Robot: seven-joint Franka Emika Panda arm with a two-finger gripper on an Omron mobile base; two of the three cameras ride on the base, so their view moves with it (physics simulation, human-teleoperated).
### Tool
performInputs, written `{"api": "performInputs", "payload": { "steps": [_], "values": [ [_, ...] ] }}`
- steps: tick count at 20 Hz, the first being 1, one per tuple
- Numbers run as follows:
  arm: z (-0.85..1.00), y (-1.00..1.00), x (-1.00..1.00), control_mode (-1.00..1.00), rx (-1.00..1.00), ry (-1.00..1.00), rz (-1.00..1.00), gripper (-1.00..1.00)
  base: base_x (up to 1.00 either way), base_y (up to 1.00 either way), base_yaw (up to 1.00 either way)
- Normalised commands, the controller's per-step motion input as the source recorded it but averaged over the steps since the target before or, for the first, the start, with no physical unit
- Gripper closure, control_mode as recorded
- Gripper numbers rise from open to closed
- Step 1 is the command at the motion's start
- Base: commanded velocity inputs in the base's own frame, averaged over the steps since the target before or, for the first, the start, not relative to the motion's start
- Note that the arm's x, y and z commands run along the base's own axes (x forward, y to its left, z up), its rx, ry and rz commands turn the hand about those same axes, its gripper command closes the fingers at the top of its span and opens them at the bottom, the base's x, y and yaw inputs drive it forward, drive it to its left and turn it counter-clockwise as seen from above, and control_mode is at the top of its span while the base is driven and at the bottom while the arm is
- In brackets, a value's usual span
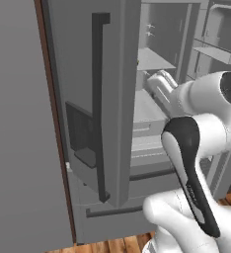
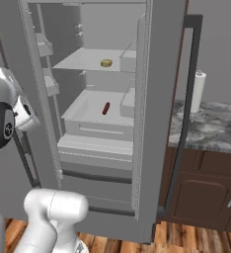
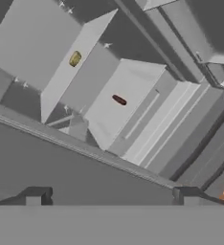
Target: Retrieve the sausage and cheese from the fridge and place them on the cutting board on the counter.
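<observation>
Hand view looked into the open fridge with the gripper hanging outside it, its two dark tips standing wide apart and nothing between them. The sausage lay on the lower pale shelf, well apart from the fingertips, and the cheese sat on the shelf above. From the right base view the sausage rested near the middle of its shelf, lengthwise front to back, while the cheese sat toward the front of the upper one.

The step in hand appeared to be the reach for the sausage. It would go best if the wrist turned so the jaws crossed the short width of the sausage, not its length, then came in under the upper shelf and lowered squarely, closing around the middle. A round, slim body like that would likely roll if nudged by one finger first.

The sausage was a smooth dark red-brown cylinder with rounded ends. The cheese was a small, squat yellowish lump. Shelves and drawers were flat, pale grey and matte, the doors plain grey with a long dark handle. Beyond the right door, a marbled counter topped dark brown cabinets, with a white paper towel roll standing on it.
</observation>
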Motion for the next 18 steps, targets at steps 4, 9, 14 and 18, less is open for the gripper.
{"api": "performInputs", "payload": {
  "steps": [4, 9, 14, 18],
  "values": [
    [0.0, -0.29, 0.94, -1.0, 0.43, 0.19, 0.48, -1.0, 0.0, 0.0, 0.0],
    [0.0, -0.23, 0.94, -1.0, 0.35, 0.12, 0.41, -1.0, 0.0, 0.0, 0.0],
    [-0.04, 0.0, 0.96, -1.0, 0.05, 0.09, 0.27, -1.0, 0.0, 0.0, 0.0],
    [0.0, 0.08, 0.86, -1.0, 0.0, 0.16, 0.14, -1.0, 0.0, 0.0, 0.0]
  ]
}}
